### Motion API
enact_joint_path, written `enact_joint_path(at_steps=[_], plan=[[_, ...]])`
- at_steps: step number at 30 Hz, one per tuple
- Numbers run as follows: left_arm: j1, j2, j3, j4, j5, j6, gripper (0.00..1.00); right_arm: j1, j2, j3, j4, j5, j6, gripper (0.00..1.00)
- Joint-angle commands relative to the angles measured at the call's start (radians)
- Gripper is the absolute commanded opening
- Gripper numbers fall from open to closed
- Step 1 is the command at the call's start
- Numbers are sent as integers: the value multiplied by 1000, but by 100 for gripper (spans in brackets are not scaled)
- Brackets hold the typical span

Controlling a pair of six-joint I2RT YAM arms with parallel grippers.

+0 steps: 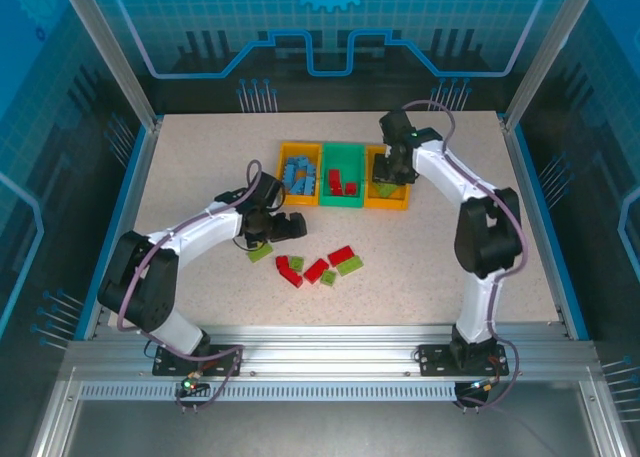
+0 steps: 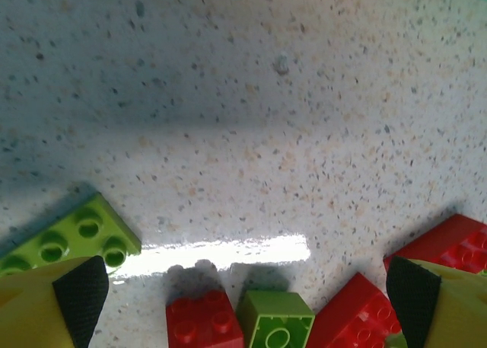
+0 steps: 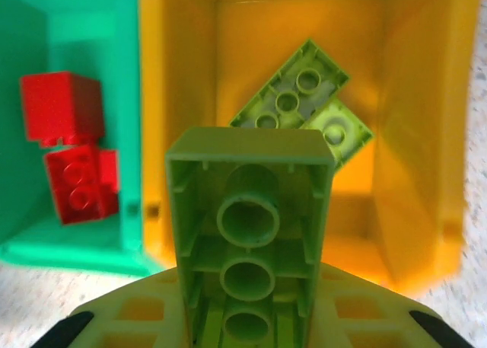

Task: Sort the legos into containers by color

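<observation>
Speckled tabletop (image 1: 200,167); right hand (image 3: 251,329) pinches green lego (image 3: 247,211) over yellow bin (image 3: 411,135); left hand (image 2: 247,295) spread above legos (image 2: 204,321)

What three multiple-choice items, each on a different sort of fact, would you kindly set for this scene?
1. Where do the blue bricks lie? A. in the left orange-yellow bin; B. in the right orange-yellow bin; C. on the aluminium frame.
2. Which colour of brick lies in the green bin? A. blue; B. red; C. light green.
3. How is the left gripper? A. shut on a red brick; B. shut on a blue brick; C. open, holding nothing.
Answers: 1 A, the top view shows them piled there. 2 B, red bricks lie inside it. 3 C, its fingers stand wide apart above the table.
</observation>
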Motion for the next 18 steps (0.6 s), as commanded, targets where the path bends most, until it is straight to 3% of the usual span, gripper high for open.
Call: enact_joint_path(at_steps=[1,5,7,11,18], plan=[[-9,-44,-39,-19,-23,-45,99,-18,82,94,-69,-2,-48,39],[-8,-62,-57,-5,-37,-65,99,-15,94,135,-77,-22,-61,74],[-9,-66,-58,-6,-49,-74,99,-4,57,114,-72,-17,-70,86],[-7,-77,-70,-6,-65,-80,99,50,-83,-25,-34,-18,-91,89],[4,-121,-117,-6,-90,-105,99,244,-299,-383,74,-61,-117,92]])
